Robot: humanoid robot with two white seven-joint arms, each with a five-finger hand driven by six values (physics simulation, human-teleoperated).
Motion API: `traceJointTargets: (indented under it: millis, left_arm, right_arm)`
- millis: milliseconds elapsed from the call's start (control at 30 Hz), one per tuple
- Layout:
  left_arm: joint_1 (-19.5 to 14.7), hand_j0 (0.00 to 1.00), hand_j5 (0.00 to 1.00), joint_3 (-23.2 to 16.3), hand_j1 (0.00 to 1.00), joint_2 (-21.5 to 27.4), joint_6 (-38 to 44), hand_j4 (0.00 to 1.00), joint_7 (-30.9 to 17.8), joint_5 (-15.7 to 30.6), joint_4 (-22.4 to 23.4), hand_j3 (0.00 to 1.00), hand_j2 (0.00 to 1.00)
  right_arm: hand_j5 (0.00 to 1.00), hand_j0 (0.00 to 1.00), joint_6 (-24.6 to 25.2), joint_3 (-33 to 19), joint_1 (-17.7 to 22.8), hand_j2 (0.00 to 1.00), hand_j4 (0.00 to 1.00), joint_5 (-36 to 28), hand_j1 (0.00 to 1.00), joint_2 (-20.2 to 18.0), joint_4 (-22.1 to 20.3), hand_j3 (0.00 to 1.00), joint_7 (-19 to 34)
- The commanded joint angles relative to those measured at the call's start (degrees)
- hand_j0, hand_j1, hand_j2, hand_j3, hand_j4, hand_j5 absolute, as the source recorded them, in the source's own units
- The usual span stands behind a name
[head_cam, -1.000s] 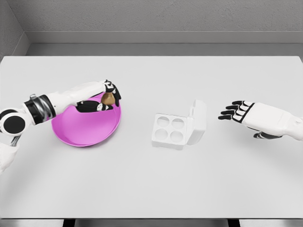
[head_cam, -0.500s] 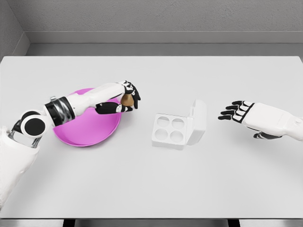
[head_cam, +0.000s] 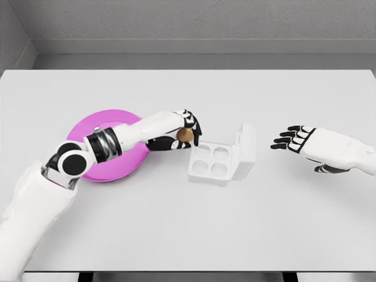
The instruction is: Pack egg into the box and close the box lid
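From the head view you see the left hand (head_cam: 183,133) has carried the small brown egg (head_cam: 185,135) off the pink plate (head_cam: 88,126) to just left of the open white box (head_cam: 218,161) (four empty cups, lid upright), while your right hand (head_cam: 305,143) waits, fingers spread.

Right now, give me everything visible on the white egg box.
The white four-cup egg box sits on the grey table right of the round pink plate. It looks like matte moulded plastic or card. Four round cups in a two-by-two grid, all empty. Its hinged lid stands open on the right side, tilted up and outward. The left hand, gripping a brown egg, is at its upper left corner; contact cannot be told.
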Motion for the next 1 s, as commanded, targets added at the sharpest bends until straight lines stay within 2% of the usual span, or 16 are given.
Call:
traceJointTargets:
  millis: [0,333,800,967]
  left_arm:
    - [0.0,0.35,0.35,-0.9,0.35,-2.4,0.1,0.35,0.1,-2.2,-0.2,0.35,0.35]
    - [-0.1,0.35,0.35,-3.2,0.35,-3.8,0.1,0.35,0.1,-2.3,0.0,0.35,0.35]
    - [0.0,0.35,0.35,-3.6,0.35,-7.6,0.1,0.35,0.1,-4.7,3.2,0.35,0.35]
    - [-0.1,0.38,0.38,-5.2,0.38,-7.7,0.1,0.38,0.1,-4.7,4.2,0.38,0.38]
  right_arm:
    - [1.00,1.00,0.1,0.0,0.0,1.00,1.00,-0.4,1.00,-0.1,0.1,1.00,0.0]
    - [1.00,1.00,0.1,0.0,0.1,1.00,1.00,-0.2,1.00,0.6,0.0,1.00,0.0]
    - [1.00,1.00,0.1,0.0,0.1,1.00,1.00,-0.3,1.00,0.5,-0.1,1.00,0.0]
    - [1.00,1.00,0.1,-0.1,0.1,1.00,1.00,-0.3,1.00,0.4,-0.1,1.00,0.0]
